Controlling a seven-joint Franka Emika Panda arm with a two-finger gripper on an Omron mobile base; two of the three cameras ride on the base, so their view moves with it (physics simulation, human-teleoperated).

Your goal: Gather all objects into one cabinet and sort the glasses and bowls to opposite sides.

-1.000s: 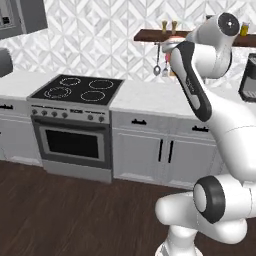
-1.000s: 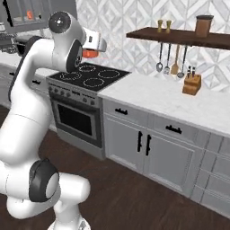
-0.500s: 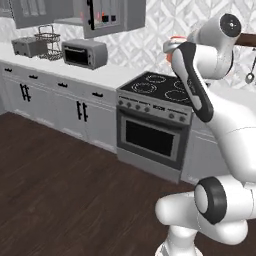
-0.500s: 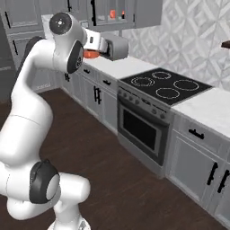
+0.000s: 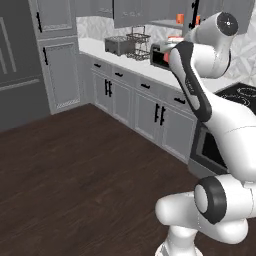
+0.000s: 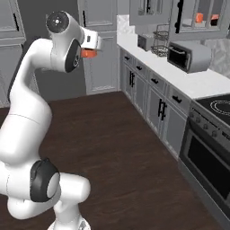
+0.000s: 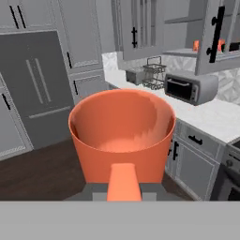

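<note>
Empty orange mug [image 7: 121, 138] clamped in the claw [image 7: 123, 187]; two more orange mugs [image 6: 205, 18] inside the open cabinet [image 7: 187, 35].

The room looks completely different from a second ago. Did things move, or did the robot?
The robot's base turned, so the cameras swung from the stove toward the toaster oven and the open cabinet; the kitchen itself stayed put. The claw stayed shut on the same orange mug, held high.
</note>
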